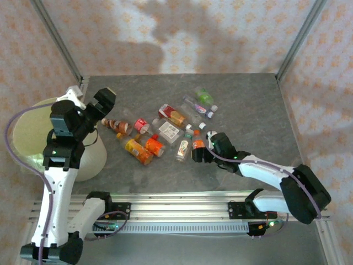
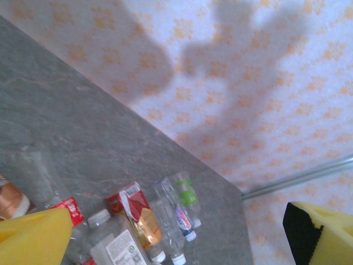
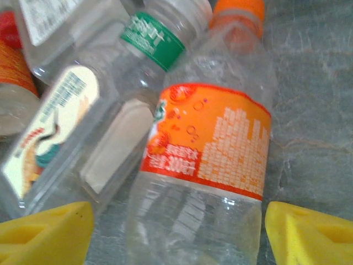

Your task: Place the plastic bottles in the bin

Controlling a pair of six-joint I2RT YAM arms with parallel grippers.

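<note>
Straddling an orange-labelled bottle, the right claw sits low over the grey table. Its yellow pads are parted. The right one is at the bottle's edge and the left one is off it by a gap, so the claw is released, not clamped.

- Orange-labelled bottle: clear, orange cap, lying on its side with the cap pointing away from the claw.
- Green-labelled bottle: clear, lying against the first on its left.
- Cream label: on the squarish body of the same green-labelled bottle.
- Mid-table cluster, top view: an orange-filled bottle, a white-labelled bottle and a red-and-orange bottle, all lying flat close together.
- Bin: stands at the table's left edge with a pale yellow-green liner, well apart from the right claw.
- Left claw: raised beside the bin, between it and the cluster. Its pads are fully spread and hold nothing.
- Another green-labelled bottle: farthest back, lying on the table.
- Patterned wall: behind the table.
</note>
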